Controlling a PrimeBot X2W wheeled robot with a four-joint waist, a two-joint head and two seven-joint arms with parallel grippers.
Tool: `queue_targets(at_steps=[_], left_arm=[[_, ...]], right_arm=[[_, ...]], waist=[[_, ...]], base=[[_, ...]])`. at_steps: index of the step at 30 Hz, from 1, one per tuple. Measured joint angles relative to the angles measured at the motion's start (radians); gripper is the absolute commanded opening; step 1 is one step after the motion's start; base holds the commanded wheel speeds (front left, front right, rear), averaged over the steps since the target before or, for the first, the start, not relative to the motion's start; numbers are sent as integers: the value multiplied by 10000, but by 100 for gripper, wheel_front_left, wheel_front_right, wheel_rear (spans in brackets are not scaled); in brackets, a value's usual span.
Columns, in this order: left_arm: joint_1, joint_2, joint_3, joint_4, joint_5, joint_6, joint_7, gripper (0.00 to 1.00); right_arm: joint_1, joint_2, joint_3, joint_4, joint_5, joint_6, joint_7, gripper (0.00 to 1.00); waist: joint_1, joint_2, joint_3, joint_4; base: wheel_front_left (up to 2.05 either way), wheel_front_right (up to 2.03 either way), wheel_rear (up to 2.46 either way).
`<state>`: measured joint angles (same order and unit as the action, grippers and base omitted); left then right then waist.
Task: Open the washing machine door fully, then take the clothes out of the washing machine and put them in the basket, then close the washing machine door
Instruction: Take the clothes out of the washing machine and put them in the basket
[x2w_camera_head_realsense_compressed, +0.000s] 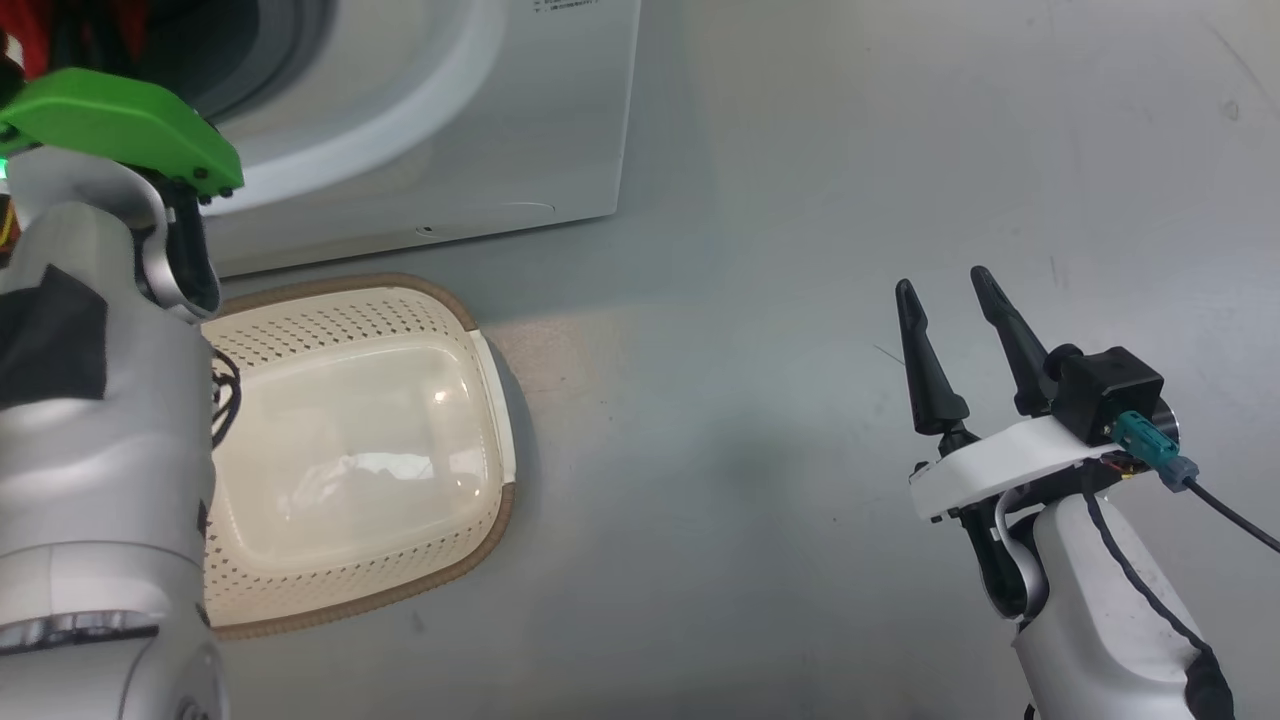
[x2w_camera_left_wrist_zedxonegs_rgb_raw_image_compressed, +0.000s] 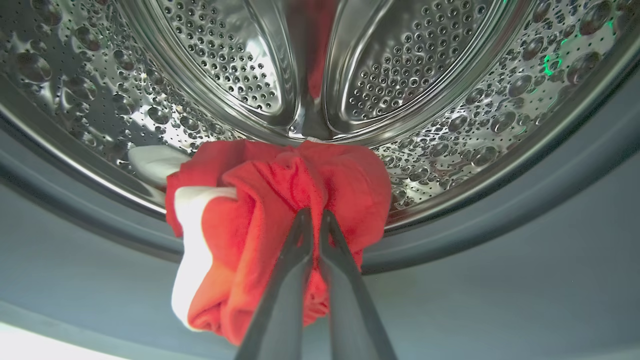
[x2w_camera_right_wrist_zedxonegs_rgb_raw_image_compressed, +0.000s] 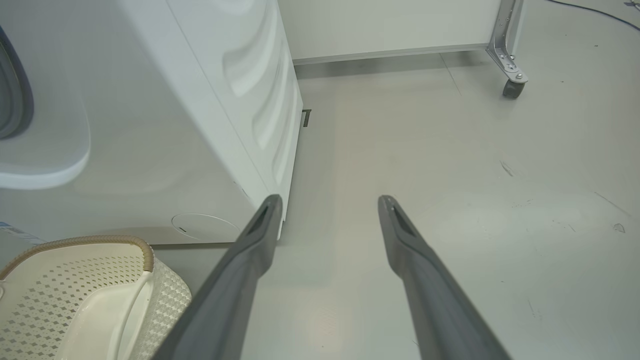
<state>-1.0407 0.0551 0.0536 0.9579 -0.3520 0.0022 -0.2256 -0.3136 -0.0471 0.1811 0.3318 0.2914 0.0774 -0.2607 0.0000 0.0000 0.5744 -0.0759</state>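
Partly hidden | clothes (x2w_camera_left_wrist_zedxonegs_rgb_raw_image_compressed: 250, 235) clamped in left jaws | basket (x2w_camera_head_realsense_compressed: 340, 322) behind left arm (x2w_camera_head_realsense_compressed: 90, 430)

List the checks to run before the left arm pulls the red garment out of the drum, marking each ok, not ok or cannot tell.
1. Left gripper shut on the red garment: ok, fingers pinch a fold.
2. Whole garment gathered: cannot tell; a white part hangs aside.
3. Garment clear of the grey door seal: not ok, it drapes over it.
4. Basket empty, in front of the washing machine: ok.
5. Right gripper open, away from the basket: ok.
6. Washing machine door fully open: cannot tell.
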Motion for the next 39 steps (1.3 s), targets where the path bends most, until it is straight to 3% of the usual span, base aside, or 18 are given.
queue_targets(at_steps=[14,32,39], left_arm=[[1885,-238,-205,205,-90,-738,-234,0],[4691,-362,-307,-489,-479,-970,-236,0],[5627,-360,-966,-384,-646,-1137,-236,0]], right_arm=[[525,-8,-36,460,-25,84,0,100],[1090,-4,54,690,-21,102,0,100],[1107,-6,138,706,8,142,0,100]], waist=[[0,0,-1380,628],[0,0,-2713,1116],[0,0,-2775,1084]], base=[[0,0,0],[0,0,0],[0,0,0]])
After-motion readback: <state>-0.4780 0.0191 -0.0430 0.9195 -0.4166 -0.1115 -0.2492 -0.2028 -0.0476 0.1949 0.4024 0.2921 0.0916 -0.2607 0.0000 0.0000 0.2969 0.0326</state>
